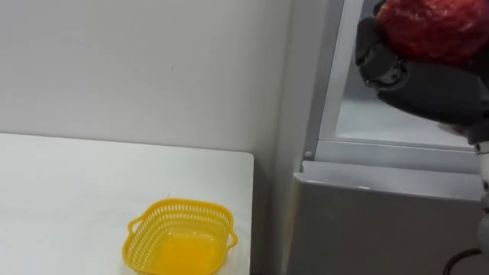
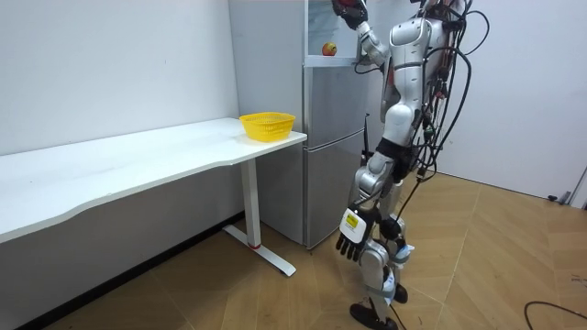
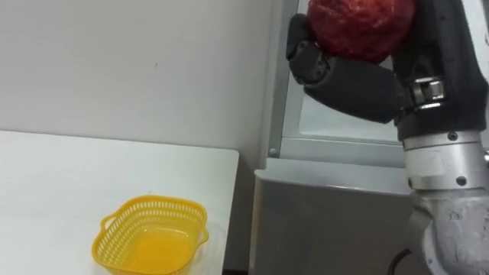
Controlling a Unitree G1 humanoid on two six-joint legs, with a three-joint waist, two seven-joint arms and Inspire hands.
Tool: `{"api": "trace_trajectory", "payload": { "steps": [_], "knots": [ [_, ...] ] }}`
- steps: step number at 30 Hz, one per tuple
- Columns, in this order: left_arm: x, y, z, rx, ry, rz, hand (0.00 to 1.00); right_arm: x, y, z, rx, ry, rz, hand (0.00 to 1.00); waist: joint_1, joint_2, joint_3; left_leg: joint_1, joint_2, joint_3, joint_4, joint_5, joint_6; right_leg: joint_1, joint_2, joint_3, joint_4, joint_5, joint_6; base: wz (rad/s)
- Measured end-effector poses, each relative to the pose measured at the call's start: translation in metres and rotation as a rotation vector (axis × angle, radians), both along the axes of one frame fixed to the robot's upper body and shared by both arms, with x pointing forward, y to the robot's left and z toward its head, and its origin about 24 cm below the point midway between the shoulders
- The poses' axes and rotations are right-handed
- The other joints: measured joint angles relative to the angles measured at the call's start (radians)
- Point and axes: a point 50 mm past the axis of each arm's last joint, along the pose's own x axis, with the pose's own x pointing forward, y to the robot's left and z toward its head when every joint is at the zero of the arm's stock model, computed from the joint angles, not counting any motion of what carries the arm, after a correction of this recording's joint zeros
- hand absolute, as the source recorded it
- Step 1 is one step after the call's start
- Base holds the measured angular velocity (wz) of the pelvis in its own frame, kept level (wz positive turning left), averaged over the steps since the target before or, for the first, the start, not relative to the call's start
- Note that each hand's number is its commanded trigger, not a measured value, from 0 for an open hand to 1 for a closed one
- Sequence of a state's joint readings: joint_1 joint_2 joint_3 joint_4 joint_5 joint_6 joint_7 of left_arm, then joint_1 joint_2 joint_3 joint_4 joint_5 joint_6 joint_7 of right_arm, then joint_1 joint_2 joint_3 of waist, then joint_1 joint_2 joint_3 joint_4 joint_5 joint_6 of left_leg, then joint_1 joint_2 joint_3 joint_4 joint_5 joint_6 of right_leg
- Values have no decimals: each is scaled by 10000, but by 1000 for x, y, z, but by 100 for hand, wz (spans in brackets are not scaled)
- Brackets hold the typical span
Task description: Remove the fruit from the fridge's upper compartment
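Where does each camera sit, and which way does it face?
Left eye view: on the robot's head, facing down at table, yellow basket, fridge; right robot hand gripping red fruit.
Right eye view: beside it; same scene, same hand.
Room view: off in the room, robot, its head out of view, facing the fridge, left robot hand hanging.
All share basket, fridge, fruit.

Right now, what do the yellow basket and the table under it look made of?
The yellow basket looks like moulded plastic: slightly glossy, with a fine open lattice and loop handles. The table has a smooth matte white top, probably laminate or painted board; I can't tell which.
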State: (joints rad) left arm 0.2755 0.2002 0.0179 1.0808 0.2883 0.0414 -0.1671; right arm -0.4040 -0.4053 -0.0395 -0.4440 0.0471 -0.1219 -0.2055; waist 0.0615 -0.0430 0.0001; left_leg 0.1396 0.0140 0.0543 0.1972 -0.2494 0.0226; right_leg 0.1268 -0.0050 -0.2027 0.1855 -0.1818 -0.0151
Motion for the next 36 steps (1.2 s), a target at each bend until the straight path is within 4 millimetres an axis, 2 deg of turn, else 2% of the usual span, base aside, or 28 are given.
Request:
{"api": "trace_trajectory", "payload": {
  "steps": [4, 11, 18, 25, 29, 31, 36],
  "knots": [
    [4, 0, 0, 40, -94, -43, 0, -1, 15, -4, -820, -39, 195, 100, 25, -42, -27, -28, -43, -2, 15, 0, 0, -17, 8, -1, 9, 0, 0, 0],
    [13, -3, -1, -103, -121, -294, 0, 5, 43, -22, -2964, 910, 1016, 100, 350, -187, 25, -44, -41, -12, -4, 0, -1, -41, 10, -14, -1, 0, 0, 0],
    [12, -3, -2, -220, 49, -320, 0, 17, 48, -39, -3868, 1875, 1031, 100, 785, -451, 57, -55, -61, -270, 1, 1, -1, 60, -8, -192, -25, 0, 0, 11],
    [11, -4, -2, -298, 123, -404, 0, 33, 57, -70, -4811, 3730, 1631, 100, 1105, -562, 93, -74, -100, -365, 4, 2, 1, 142, -23, -245, -167, -2, 4, 4],
    [9, -2, -2, -264, 239, -298, 0, 45, 55, -91, -5453, 4849, 1224, 100, 1307, -713, 91, -56, -91, -382, 31, 6, -3, 171, -84, -309, -171, -3, 5, 0],
    [10, -1, -1, -329, 263, -313, 0, 51, 52, -102, -5931, 5350, 795, 100, 1389, -770, 152, -50, -94, -485, 40, 10, -1, 208, -103, -472, -175, -8, 14, 12],
    [12, -1, -2, -355, 290, -421, 0, 61, 53, -134, -6533, 6729, 668, 100, 1574, -881, 162, -141, -98, -592, 75, 15, 9, 182, -108, -605, -175, -9, 16, 6]
  ]
}}
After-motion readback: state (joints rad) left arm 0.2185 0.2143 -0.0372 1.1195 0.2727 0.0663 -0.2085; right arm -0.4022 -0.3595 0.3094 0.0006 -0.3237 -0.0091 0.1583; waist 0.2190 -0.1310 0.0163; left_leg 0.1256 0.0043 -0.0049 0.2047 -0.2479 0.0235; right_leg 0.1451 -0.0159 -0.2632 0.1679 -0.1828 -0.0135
